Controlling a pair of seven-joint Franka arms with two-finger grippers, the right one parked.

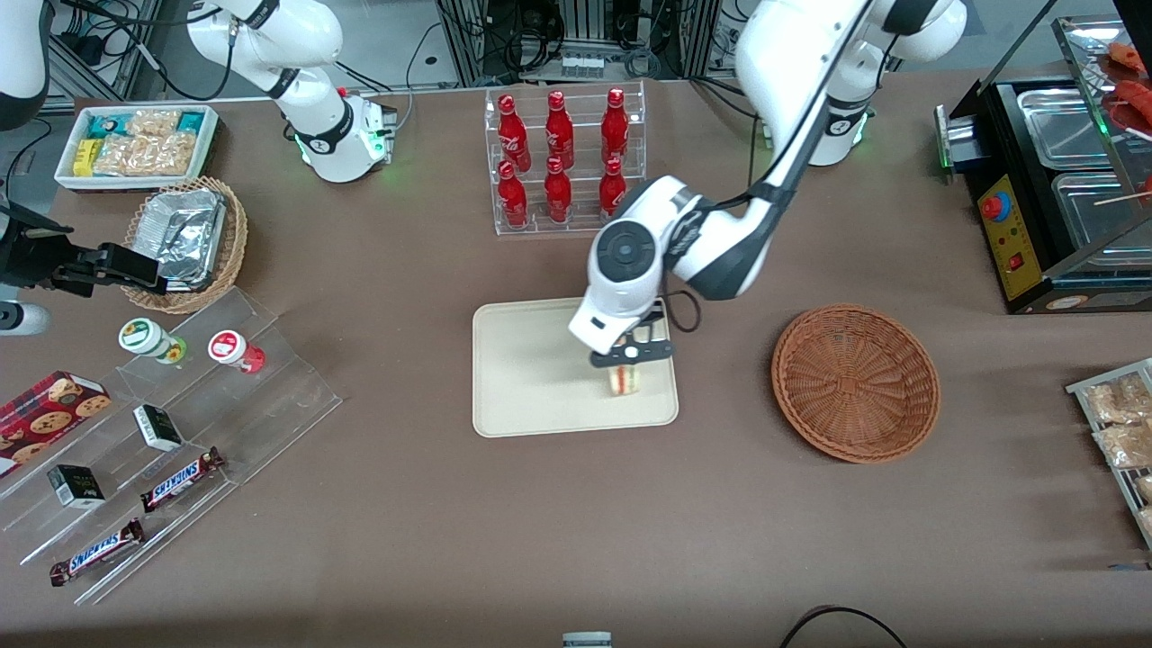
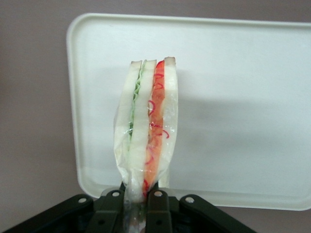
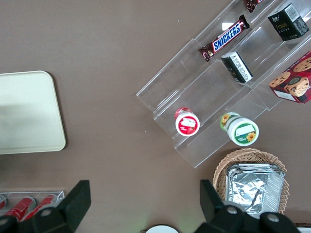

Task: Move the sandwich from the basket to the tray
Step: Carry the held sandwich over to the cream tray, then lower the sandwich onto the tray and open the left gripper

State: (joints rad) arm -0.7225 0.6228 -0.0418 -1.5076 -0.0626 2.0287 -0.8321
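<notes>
The sandwich (image 2: 147, 131) is a thin wedge of pale bread in clear wrap, with a green layer down one seam and red and orange filling down the other. It stands on edge over the tray (image 2: 243, 97), pinched at one end between the dark fingers (image 2: 158, 204) of the gripper (image 2: 141, 206), which are closed on it. Whether its free end touches the tray surface or hangs just above it cannot be told.

In the front view the sandwich (image 1: 623, 379) is mostly covered by the gripper (image 1: 630, 355) and the white wrist above it — only a small pale block with a faint coloured stripe shows, over the part of the tray (image 1: 522, 378) nearest the basket (image 1: 855, 382). The basket lies on the brown table (image 1: 540, 540), well apart from the tray, toward the working arm's end, with nothing in it.

The wrist view shows the filling layers and the grip clearly but none of the basket. The front view gives the layout — a rack of red bottles (image 1: 562, 157) farther from the camera than the tray. The parked arm's view catches only one end of the tray (image 3: 29, 111).
</notes>
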